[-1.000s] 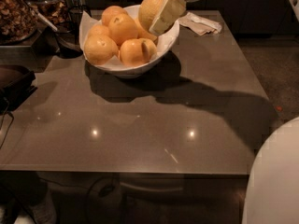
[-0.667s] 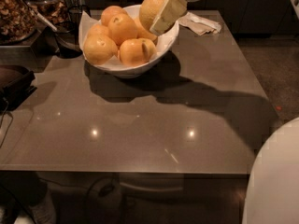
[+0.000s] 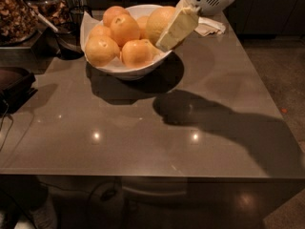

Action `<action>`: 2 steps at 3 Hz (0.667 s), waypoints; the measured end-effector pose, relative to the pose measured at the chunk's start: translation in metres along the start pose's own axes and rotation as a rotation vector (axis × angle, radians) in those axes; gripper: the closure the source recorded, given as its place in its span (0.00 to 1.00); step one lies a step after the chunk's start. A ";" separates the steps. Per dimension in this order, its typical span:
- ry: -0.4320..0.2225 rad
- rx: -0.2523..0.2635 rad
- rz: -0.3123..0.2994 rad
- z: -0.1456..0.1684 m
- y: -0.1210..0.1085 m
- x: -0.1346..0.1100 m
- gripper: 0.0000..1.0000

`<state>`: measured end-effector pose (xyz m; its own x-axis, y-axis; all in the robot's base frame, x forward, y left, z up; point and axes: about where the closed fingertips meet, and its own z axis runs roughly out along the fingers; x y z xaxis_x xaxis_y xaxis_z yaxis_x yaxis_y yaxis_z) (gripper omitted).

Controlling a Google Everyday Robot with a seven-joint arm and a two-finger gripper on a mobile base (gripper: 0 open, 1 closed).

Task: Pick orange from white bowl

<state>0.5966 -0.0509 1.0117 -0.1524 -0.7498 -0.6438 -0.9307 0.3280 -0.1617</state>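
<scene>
- The gripper reaches in from the top right and rests against the right side of the orange.
- It is clasping the fruit.
- The orange, large and pale, is held in the air over the right edge of the white bowl.
- The bowl stands at the far side of the grey surface.
</scene>
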 end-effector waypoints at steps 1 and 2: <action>0.016 -0.011 0.080 -0.008 0.065 0.015 1.00; 0.021 -0.015 0.080 -0.007 0.067 0.017 1.00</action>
